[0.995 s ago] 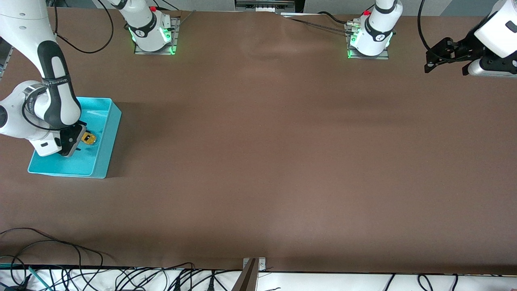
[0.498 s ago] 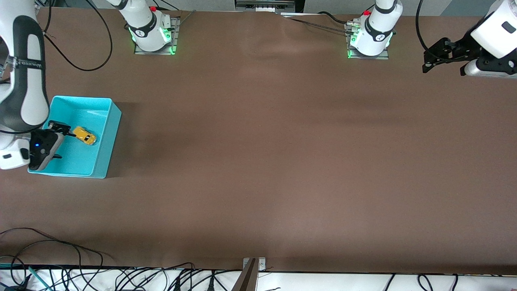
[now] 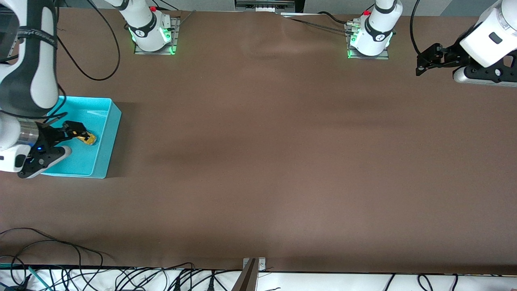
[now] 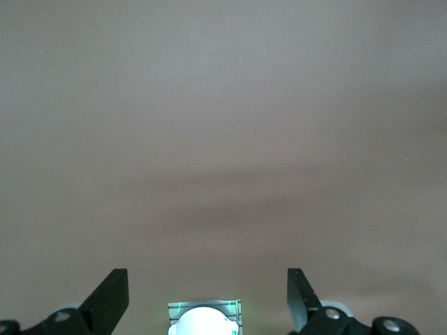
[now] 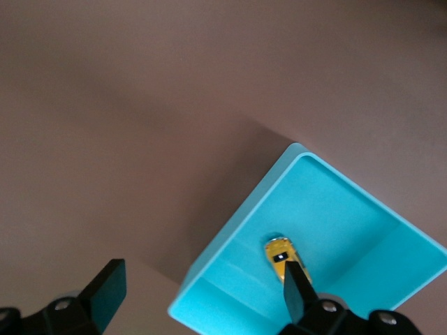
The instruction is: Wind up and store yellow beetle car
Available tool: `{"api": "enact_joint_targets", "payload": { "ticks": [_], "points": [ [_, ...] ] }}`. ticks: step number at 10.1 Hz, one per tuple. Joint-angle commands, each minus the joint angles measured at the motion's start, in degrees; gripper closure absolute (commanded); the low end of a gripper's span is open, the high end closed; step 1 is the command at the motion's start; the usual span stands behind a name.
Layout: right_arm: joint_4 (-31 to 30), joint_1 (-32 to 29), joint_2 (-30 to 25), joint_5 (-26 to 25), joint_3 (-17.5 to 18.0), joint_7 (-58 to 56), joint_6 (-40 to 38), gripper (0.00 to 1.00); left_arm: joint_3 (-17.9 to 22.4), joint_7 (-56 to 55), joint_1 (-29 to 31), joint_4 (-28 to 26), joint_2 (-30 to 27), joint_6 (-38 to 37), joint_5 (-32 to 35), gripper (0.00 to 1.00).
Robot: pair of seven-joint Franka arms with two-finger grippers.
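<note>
Storage step looks finished, in my judgement. The yellow beetle car lies on the floor of a teal bin at the right arm's end of the surface, loose, nothing gripping it. In the right wrist view the car sits off-centre on the bin floor, close to one of the bin walls.

Right hand hangs over the bin with fingers spread wide and empty; one fingertip overlaps the car in the right wrist view, but it stands above the car, not on it.

Left hand waits over bare surface at the left arm's end, fingers spread with nothing between them.

Next move, as I read it: lift the right hand clear of the bin and away. That calls only for a rise that keeps the fingers off the car and off the wall nearest the arm.

Room: wide open surface runs between the bin and the left arm's end. Loose cables bunch along the surface edge nearest the front camera; keep the arm off that edge.
</note>
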Motion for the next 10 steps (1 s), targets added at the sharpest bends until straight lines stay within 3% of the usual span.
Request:
{"api": "enact_joint_targets", "payload": {
  "ticks": [1, 3, 6, 10],
  "points": [
    [-0.1, 1.5, -2.6, -1.5, 0.0, 17.3, -5.1, 0.0, -0.3, -0.6, 0.8, -4.9, -4.0, 3.4, -1.2, 0.0],
    [-4.2, 5.7, -5.5, -3.0, 0.0, 24.4, -4.0, 0.0, -0.3, -0.5, 0.7, -4.0, -3.5, 3.1, -1.1, 0.0],
    [-16.1, 7.6, -13.3, -4.0, 0.0, 26.5, 5.3, 0.0, -0.1, -0.5, 0.7, -2.7, -2.5, 3.0, -1.1, 0.0],
    [-15.5, 7.7, -13.3, -5.3, 0.2, 27.0, 5.5, 0.0, 0.0, -0.1, 0.7, -2.5, -2.3, 3.0, -1.0, 0.0]
  ]
}}
